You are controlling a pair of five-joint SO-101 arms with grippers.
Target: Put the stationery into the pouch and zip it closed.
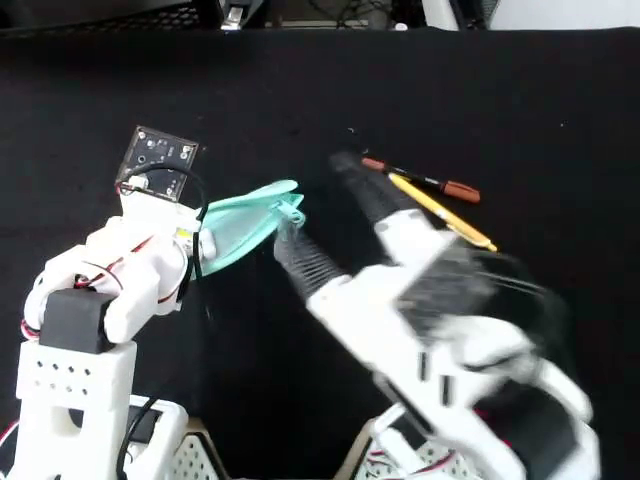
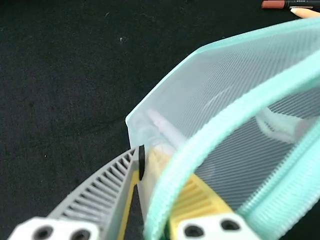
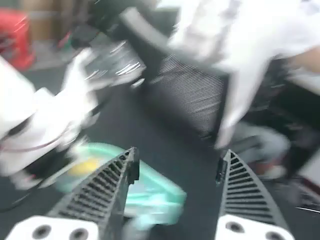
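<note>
At the lower left of the high view, the left gripper (image 1: 207, 243) was clamped on one end of the pouch (image 1: 250, 215), a soft teal mesh sleeve with a ribbed zip band and a gaping mouth. At centre, the right gripper (image 1: 315, 200) hung beside it, ribbed dark fingers spread wide and empty. Upper right, the slim marker (image 1: 425, 181) and yellow pencil (image 1: 445, 212) lay on the black cloth (image 1: 520, 90). By my reading, packing both and zipping remained.
</note>
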